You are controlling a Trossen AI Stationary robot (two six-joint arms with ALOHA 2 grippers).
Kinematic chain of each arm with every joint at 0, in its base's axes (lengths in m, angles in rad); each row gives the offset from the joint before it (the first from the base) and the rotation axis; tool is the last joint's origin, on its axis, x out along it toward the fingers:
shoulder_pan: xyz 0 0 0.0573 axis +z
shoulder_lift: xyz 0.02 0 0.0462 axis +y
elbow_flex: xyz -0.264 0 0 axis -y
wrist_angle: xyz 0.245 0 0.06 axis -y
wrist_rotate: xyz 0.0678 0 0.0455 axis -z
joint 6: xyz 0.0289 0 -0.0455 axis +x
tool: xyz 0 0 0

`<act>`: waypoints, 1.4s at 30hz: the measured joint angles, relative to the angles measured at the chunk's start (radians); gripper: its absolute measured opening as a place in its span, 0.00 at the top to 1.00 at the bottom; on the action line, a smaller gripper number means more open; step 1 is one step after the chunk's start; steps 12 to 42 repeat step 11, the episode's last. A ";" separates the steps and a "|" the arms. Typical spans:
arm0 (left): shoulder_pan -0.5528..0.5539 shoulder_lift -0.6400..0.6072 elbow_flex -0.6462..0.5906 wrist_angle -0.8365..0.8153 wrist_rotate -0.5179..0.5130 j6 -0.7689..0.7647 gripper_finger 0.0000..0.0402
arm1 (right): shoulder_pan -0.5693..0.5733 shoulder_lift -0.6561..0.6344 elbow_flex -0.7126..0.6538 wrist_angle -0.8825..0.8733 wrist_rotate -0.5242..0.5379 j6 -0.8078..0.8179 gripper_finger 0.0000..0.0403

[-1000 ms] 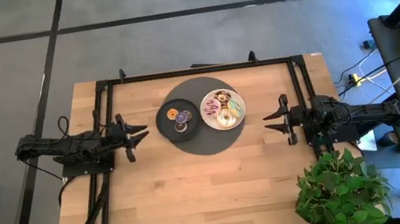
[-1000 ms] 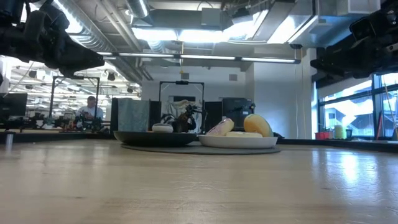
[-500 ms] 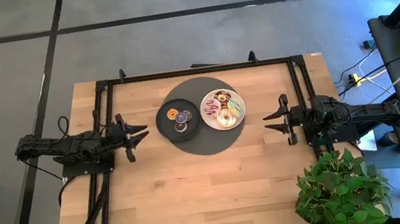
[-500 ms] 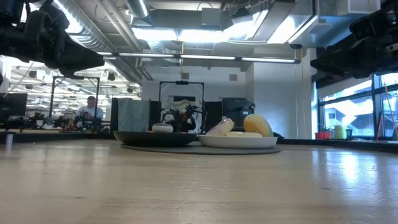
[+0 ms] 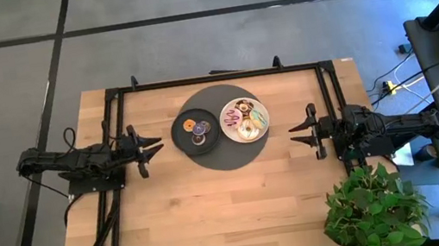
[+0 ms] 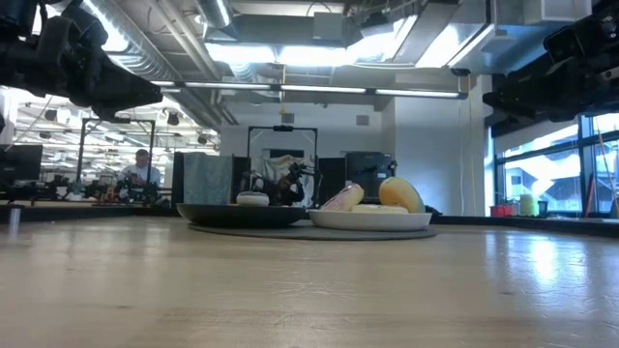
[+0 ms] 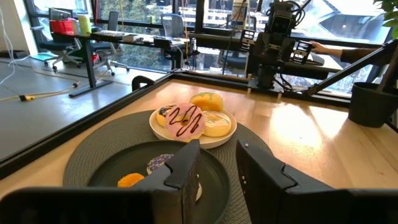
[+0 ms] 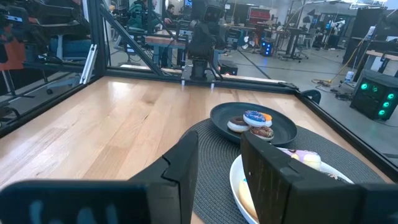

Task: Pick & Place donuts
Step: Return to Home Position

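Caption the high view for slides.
Donuts on black plate and white plate; left end effector, right end effector open alongside.

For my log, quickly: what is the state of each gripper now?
Left gripper: open, holding nothing.
Right gripper: open, holding nothing.

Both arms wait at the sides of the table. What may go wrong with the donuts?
The blue donut seems to rest on other small ones on the black plate; it may slide off. On the white plate, a yellow donut stands tilted and might roll over the rim. The left gripper and right gripper, both open, wait beside the plates; a careless reach could bump them.
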 joint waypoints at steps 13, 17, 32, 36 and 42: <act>0.000 0.000 0.000 0.000 0.000 0.000 0.75 | 0.000 0.000 0.000 0.000 0.000 0.000 0.69; 0.000 0.000 0.000 0.000 0.000 0.000 0.75 | 0.000 0.000 0.000 0.000 0.000 0.000 0.69; 0.000 0.000 0.000 0.000 0.000 0.000 0.75 | 0.000 0.000 0.000 0.000 0.000 0.000 0.69; 0.000 0.000 0.000 0.000 0.000 0.000 0.75 | 0.000 0.000 0.000 0.000 0.000 0.000 0.69; 0.000 0.000 0.000 0.000 0.000 0.000 0.75 | 0.000 0.000 0.000 0.000 0.000 0.000 0.69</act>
